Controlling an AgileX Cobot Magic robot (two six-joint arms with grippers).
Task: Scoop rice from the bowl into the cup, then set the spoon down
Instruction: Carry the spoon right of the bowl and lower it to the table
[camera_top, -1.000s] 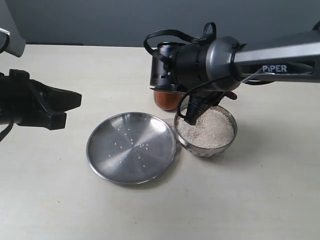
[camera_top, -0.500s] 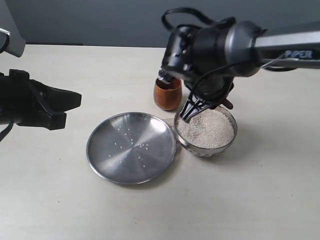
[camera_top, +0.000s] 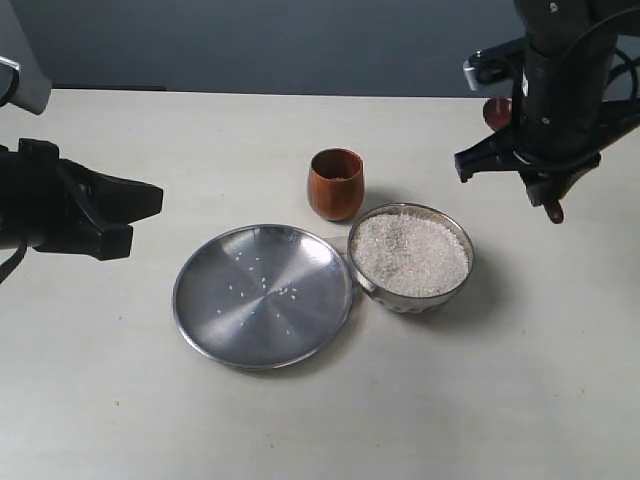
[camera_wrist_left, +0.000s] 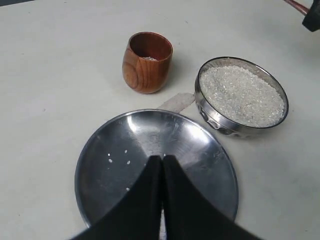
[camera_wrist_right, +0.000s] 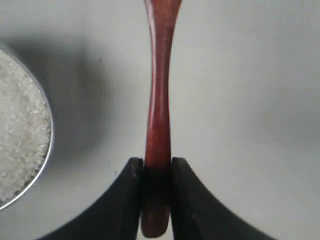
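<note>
Right wrist view: saw right pincer (camera_wrist_right: 157, 165) clamped on spoon (camera_wrist_right: 159, 90) handle, above counter (camera_wrist_right: 250, 100) near bowl (camera_top: 410, 298). Left wrist view: saw left pincer (camera_wrist_left: 162, 159) closed, empty.

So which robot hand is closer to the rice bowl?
Right. The right gripper, holding the spoon, hangs beside the bowl; the left gripper is farther, on the steel plate's far side.

The left gripper (camera_top: 152, 200) sits at the left edge of the frame, lying level and pointing right, its jaws pressed together. At the upper right, the right gripper (camera_wrist_right: 157, 170) points down, clamped on the spoon (camera_wrist_right: 159, 75) by its handle.
</note>
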